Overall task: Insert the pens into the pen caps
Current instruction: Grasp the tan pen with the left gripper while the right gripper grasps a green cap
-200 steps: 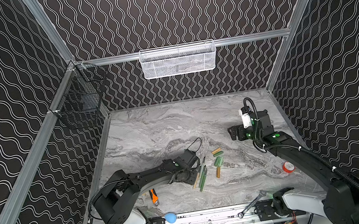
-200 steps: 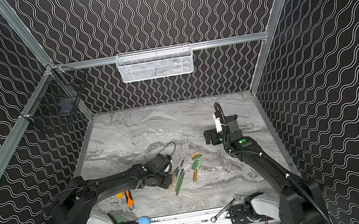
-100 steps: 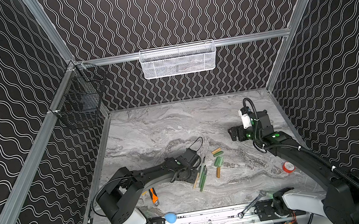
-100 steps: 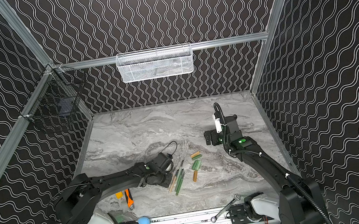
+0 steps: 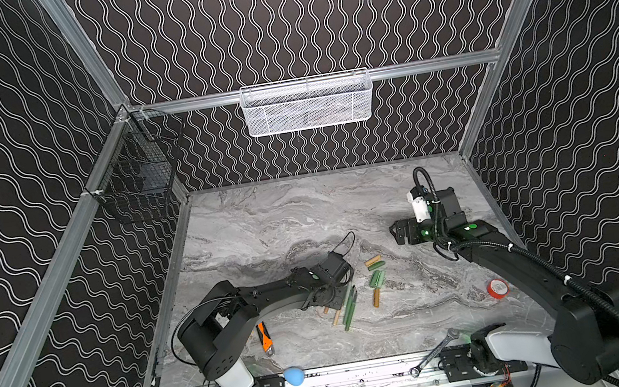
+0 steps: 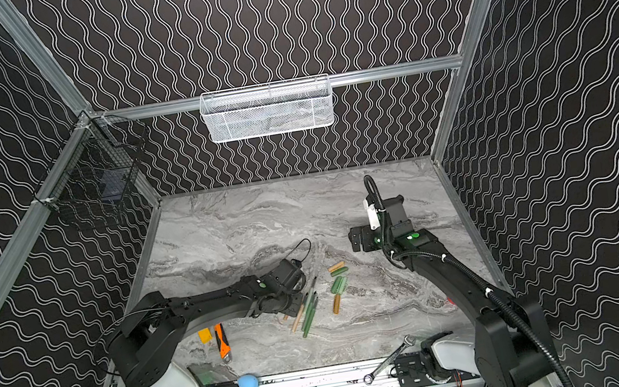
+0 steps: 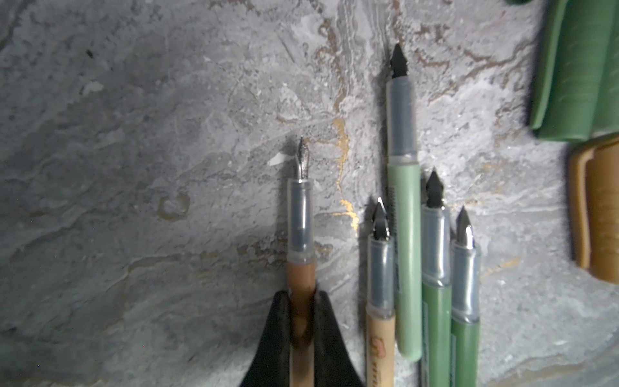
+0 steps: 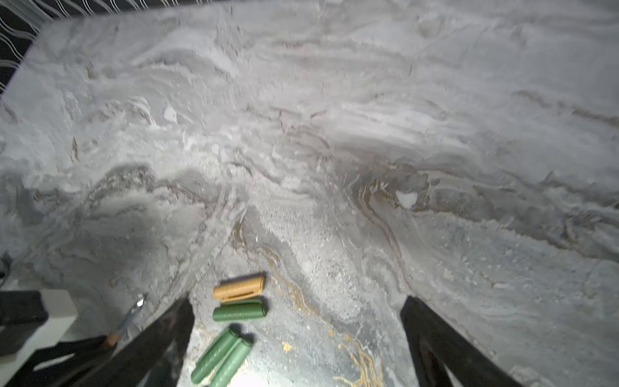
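My left gripper is shut on a tan-orange pen, whose nib points away from the jaws just over the marble. Beside it lie several more pens, green and tan, side by side. In both top views this gripper sits at the left edge of the pen row. Several pen caps, green and tan, lie just right of the pens. My right gripper hovers open and empty, farther back than the caps.
An orange utility knife and a yellow block lie near the left arm's base. A wrench and a blue ball rest on the front rail. A red tape roll lies right. Baskets hang on the walls.
The left gripper's jaws have closed onto the tan-orange pen, and the left arm's elbow has shifted a little to the right. The right arm has moved a little.
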